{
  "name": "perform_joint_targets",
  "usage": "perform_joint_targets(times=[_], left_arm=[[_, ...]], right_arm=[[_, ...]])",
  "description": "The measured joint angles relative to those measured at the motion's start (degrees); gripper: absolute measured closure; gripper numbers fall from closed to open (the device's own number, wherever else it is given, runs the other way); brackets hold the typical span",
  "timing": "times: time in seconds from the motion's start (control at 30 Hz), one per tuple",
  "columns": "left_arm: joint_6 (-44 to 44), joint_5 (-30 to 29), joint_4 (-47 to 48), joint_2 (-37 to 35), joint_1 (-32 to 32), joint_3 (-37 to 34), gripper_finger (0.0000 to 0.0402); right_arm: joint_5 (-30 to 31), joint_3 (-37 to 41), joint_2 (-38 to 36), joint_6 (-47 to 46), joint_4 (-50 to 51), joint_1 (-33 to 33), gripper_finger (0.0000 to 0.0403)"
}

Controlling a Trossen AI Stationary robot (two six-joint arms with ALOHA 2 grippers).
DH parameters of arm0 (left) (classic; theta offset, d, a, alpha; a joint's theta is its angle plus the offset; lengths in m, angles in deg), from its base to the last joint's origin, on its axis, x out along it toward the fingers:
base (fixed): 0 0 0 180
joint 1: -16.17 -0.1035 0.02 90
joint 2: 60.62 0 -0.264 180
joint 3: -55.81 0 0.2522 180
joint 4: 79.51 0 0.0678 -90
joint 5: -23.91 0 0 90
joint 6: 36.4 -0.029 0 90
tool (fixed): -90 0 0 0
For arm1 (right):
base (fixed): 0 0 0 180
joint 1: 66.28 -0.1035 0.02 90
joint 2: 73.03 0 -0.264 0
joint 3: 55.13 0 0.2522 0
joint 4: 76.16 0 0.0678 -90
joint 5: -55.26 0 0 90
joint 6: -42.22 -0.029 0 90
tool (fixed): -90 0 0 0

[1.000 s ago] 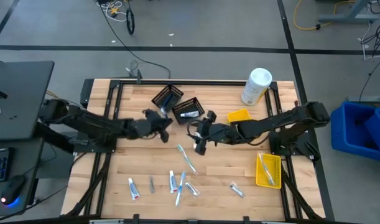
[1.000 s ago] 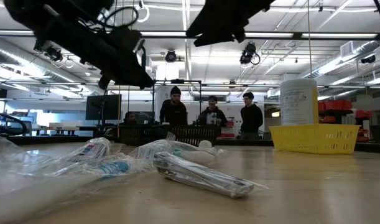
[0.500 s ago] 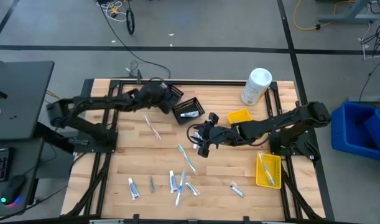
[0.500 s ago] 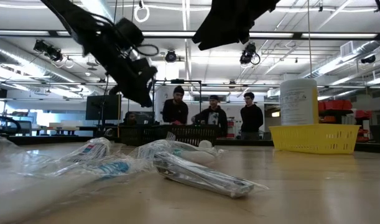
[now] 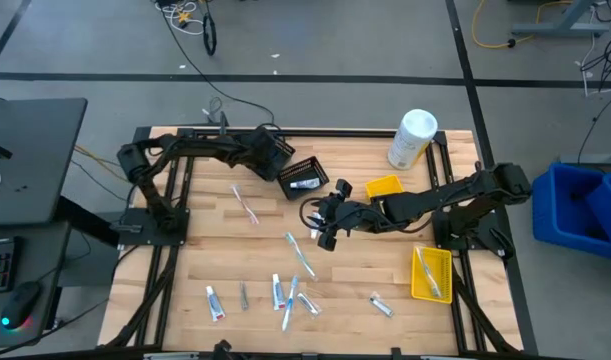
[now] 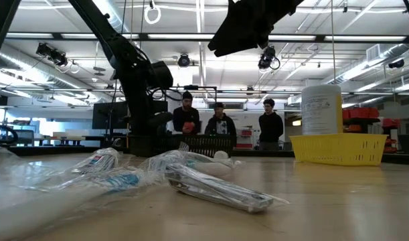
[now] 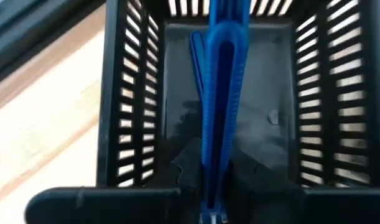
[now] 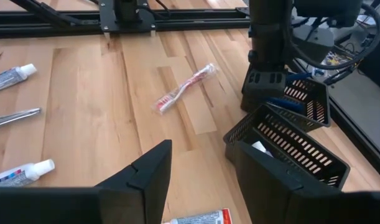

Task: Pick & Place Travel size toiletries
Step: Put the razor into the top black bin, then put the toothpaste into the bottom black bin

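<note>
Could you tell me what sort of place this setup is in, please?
Probably a robotics lab or workshop: bare ceiling ducts, cables across a concrete floor, and people standing beyond the wooden table.

Two black baskets [image 5: 290,168] sat at the table's [image 5: 205,250] 12 o'clock, a white canister [image 5: 412,137] at 1, one yellow bin [image 5: 384,186] near 2, another [image 5: 432,273] at 4; three people [image 6: 221,125] stood beyond

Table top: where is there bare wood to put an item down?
Bare wood lies between the red toothbrush and the left frame rail, and between the toothpaste tube and the yellow bin. The front-centre cluster of toiletries is crowded.
</note>
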Motion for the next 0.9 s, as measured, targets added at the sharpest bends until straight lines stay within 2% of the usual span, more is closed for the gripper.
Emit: perform_joint_targets(times=[0.17,0.37,0.67,0.9], left_arm=[[0.00,1.21,-0.58,0.23,-1.13,0.13,0.0356],[0.00,3.76,-0.28,-0.03,-1.93,0.09,0.0319],[-1.52,2.86,0.07,-0.03,-1.89,0.30,0.0294],[-3.03,2.82,9.64,0.01,-0.19,6.62,0.0304]], right_arm=[[-0.04,0.02,0.02,0.00,0.05,0.00,0.0212],[-0.09,0.02,0.04,0.00,0.18,0.00,0.0204],[-0.11,0.02,0.04,-0.02,0.51,0.00,0.0214],[-0.15,0.02,0.04,-0.03,1.44,-0.02,0.0217]])
